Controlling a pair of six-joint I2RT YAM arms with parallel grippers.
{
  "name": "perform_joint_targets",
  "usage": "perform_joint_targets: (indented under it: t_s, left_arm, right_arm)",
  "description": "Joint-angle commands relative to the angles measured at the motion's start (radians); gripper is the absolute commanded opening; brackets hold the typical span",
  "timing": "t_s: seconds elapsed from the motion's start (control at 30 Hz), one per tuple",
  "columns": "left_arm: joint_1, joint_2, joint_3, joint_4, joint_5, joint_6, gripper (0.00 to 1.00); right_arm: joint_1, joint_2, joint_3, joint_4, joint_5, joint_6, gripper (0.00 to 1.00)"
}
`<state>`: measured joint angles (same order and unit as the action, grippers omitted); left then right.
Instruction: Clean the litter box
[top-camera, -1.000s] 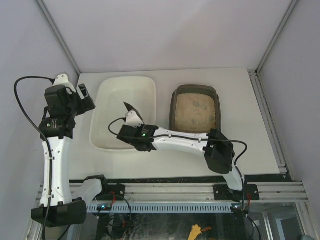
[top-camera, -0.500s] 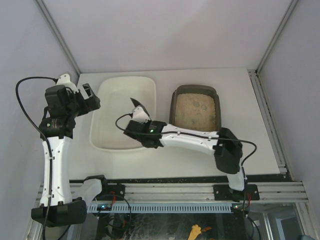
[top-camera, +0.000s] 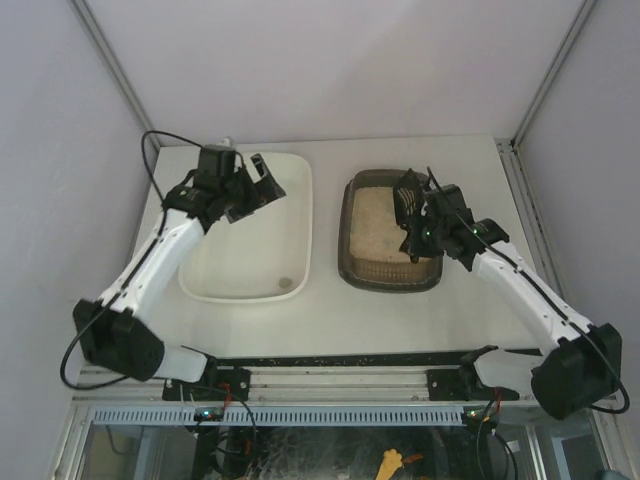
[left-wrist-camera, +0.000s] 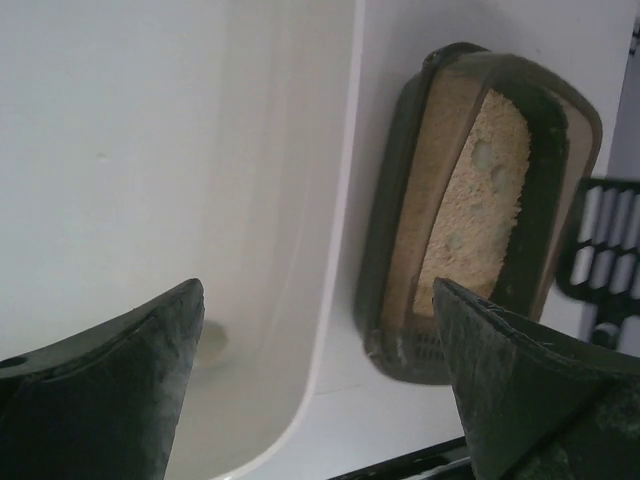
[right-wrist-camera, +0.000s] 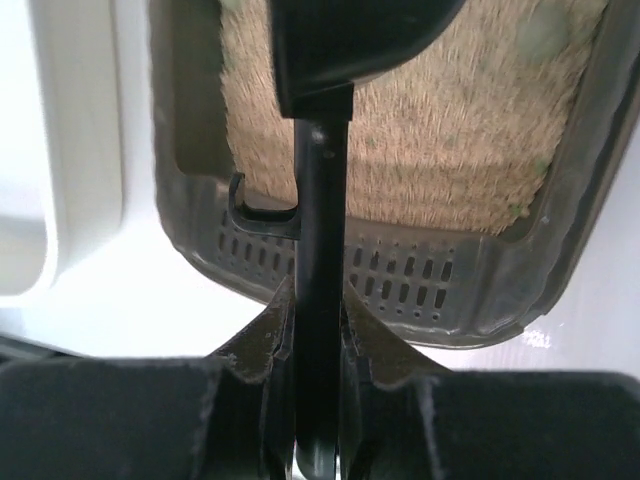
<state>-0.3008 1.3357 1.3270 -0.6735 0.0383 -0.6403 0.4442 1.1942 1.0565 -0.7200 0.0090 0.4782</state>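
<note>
Scanning the overhead view from the left, the left gripper (top-camera: 262, 180) is seen spread wide and empty above the far part of the cream-white tub (top-camera: 235, 255). A small clump (top-camera: 287, 283) is noted in the tub's near right corner. The left wrist view shows its fingers (left-wrist-camera: 110, 380) far apart with nothing between them, which the overhead view gives less plainly. The litter box (top-camera: 388, 275) is found on the table (top-camera: 480, 300) just right of the tub, a strip of bare table between them, and it is filled with beige litter. Over its far right part the right gripper (top-camera: 414, 218) is clenched on the black slotted scoop (top-camera: 409, 193). The right wrist view shows the scoop's handle pinched between the fingers, the box's slotted near wall, and greenish clumps (right-wrist-camera: 545, 30) in the litter.
</note>
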Motion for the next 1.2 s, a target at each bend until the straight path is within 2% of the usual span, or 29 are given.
perform_joint_targets:
  t_s: [0.0,0.17,0.3,0.4,0.57,0.67,0.83,1.17]
  left_arm:
    - [-0.066,0.153,0.115,0.103,0.022,-0.288,1.0]
    - [-0.154,0.339,0.243,0.118,0.021,-0.343,1.0]
    - [-0.176,0.426,0.286,0.14,0.063,-0.394,1.0]
    - [-0.177,0.459,0.296,0.141,0.069,-0.4,1.0]
    - [-0.177,0.458,0.26,0.183,0.07,-0.435,1.0]
    - [-0.219,0.452,0.232,0.222,0.06,-0.443,1.0]
    - [-0.248,0.433,0.16,0.282,0.084,-0.472,1.0]
    - [-0.256,0.359,0.101,0.298,0.072,-0.448,1.0]
  right_arm:
    - [-0.122,0.069,-0.078,0.057,-0.397,-0.012,0.0]
    - [-0.15,0.188,-0.08,0.109,-0.52,0.011,0.0]
    - [-0.143,0.276,-0.051,0.137,-0.555,0.027,0.0]
    - [-0.113,0.344,0.028,0.094,-0.539,0.022,0.0]
    - [-0.066,0.436,0.147,-0.034,-0.472,0.01,0.0]
    - [-0.041,0.469,0.199,-0.097,-0.423,0.021,0.0]
    - [0.008,0.491,0.313,-0.248,-0.254,0.034,0.0]
    - [0.021,0.485,0.341,-0.344,-0.164,0.038,0.0]
